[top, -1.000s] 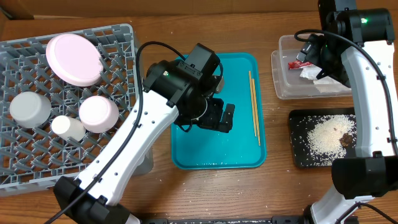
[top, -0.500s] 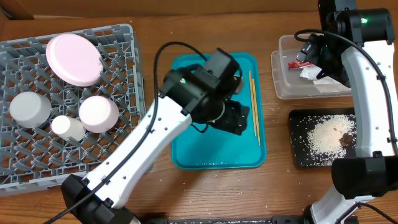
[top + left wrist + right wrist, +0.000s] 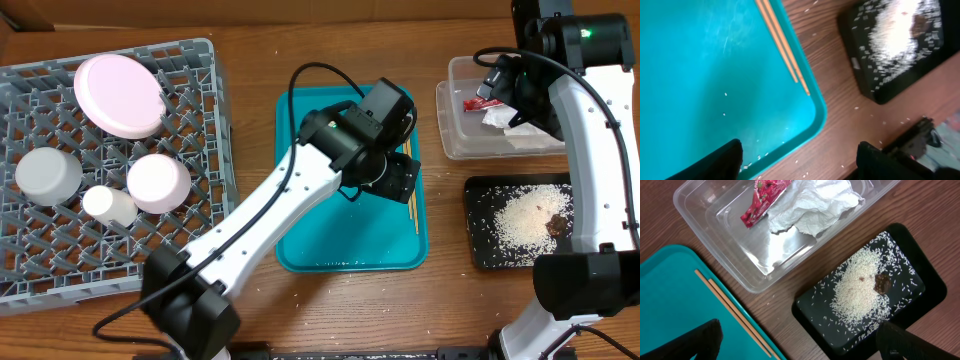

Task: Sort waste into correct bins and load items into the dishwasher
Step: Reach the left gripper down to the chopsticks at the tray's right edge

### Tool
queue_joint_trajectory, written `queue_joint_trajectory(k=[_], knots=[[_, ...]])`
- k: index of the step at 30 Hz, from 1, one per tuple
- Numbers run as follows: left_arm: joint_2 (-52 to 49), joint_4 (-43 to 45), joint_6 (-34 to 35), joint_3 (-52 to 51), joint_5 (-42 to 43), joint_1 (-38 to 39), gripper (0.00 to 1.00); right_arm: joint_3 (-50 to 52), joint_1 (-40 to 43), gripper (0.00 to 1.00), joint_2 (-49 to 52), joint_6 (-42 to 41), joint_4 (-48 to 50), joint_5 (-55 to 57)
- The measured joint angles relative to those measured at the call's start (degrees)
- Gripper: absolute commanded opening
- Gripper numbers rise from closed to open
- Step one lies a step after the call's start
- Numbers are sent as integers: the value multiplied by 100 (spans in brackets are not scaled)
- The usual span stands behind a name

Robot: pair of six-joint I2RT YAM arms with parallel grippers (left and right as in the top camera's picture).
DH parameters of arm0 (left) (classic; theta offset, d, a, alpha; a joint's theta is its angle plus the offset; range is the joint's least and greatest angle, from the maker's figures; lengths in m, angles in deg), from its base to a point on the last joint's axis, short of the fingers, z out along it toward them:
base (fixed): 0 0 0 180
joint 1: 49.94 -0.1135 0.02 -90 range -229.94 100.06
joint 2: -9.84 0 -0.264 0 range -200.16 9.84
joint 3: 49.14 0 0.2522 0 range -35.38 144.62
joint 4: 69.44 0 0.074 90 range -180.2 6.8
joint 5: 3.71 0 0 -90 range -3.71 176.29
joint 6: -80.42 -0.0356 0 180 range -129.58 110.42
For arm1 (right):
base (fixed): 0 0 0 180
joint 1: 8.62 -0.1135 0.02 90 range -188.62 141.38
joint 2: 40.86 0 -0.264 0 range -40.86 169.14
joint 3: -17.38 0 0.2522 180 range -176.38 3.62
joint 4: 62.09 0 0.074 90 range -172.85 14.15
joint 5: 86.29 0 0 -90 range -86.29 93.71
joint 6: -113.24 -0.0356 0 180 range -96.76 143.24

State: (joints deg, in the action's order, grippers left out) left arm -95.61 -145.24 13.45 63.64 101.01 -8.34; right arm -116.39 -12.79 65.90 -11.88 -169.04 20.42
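Wooden chopsticks (image 3: 413, 214) lie along the right edge of the teal tray (image 3: 330, 240); they also show in the left wrist view (image 3: 782, 47) and the right wrist view (image 3: 735, 315). My left gripper (image 3: 397, 180) (image 3: 800, 165) is open and empty, well above the tray's right side, beside the chopsticks. My right gripper (image 3: 510, 95) (image 3: 800, 345) is open and empty above the clear tub (image 3: 455, 140), which holds a red wrapper (image 3: 762, 200) and a white napkin (image 3: 815, 205). The black tray (image 3: 480, 250) holds rice (image 3: 860, 290) and a brown scrap (image 3: 882, 282).
The grey dish rack (image 3: 200, 60) at the left holds a pink plate (image 3: 118, 95), a smaller dish (image 3: 158, 183), a grey bowl (image 3: 48, 175) and a white cup (image 3: 108, 205). A few rice grains lie on the teal tray (image 3: 690, 75) and the wood.
My left arm has swung right across the teal tray, from its middle to the chopsticks at its right edge. The right arm has not moved.
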Motion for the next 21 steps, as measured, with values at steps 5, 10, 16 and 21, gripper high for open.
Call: queue_joint_trajectory(k=[5, 10, 16, 21], knots=[[-437, 232, 188, 0, -63, 4, 55, 0, 2, 100, 0, 2, 0, 0], [-732, 688, 570, 0, -588, 4, 52, 0, 2, 100, 0, -2, -2, 0], [-997, 1427, 964, -2, -1373, 4, 40, 0, 2, 100, 0, -2, 0, 0], [-1178, 1722, 1097, -2, -1781, 79, 39, 0, 0, 100, 0, -2, -2, 0]])
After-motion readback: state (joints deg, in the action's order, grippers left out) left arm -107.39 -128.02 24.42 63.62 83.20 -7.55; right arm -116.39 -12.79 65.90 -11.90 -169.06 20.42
